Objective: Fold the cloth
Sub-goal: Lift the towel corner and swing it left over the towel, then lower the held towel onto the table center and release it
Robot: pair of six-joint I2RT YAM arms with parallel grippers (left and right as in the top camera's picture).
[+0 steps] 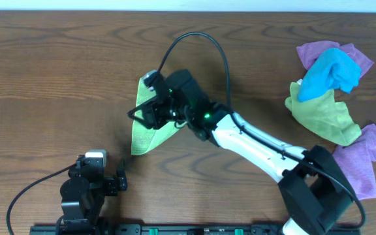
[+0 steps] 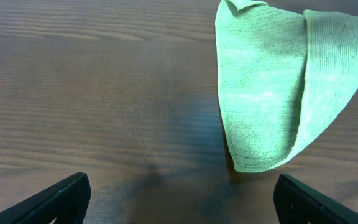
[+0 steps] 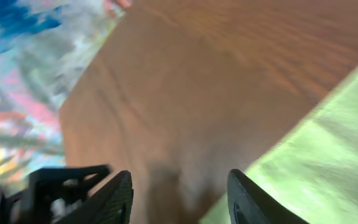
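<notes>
Lying doubled at centre-left of the overhead frame, the cloth (image 1: 150, 134) sits under the right gripper (image 1: 142, 112), whose jaws stand apart around bare wood, gripping nothing. The left gripper (image 2: 182, 190) waits wide open, probably keeping clear.

From my station, almost everything I see is the dark brown wood-grain surface (image 1: 57, 78), its grain running left to right, with a soft, even sheen and no hard shadows. A pale strip (image 1: 188, 5) runs along its far edge in the overhead view. Past one edge in the right wrist view is a patch of blue, pink and grey (image 3: 23, 81), too blurred to identify.
</notes>
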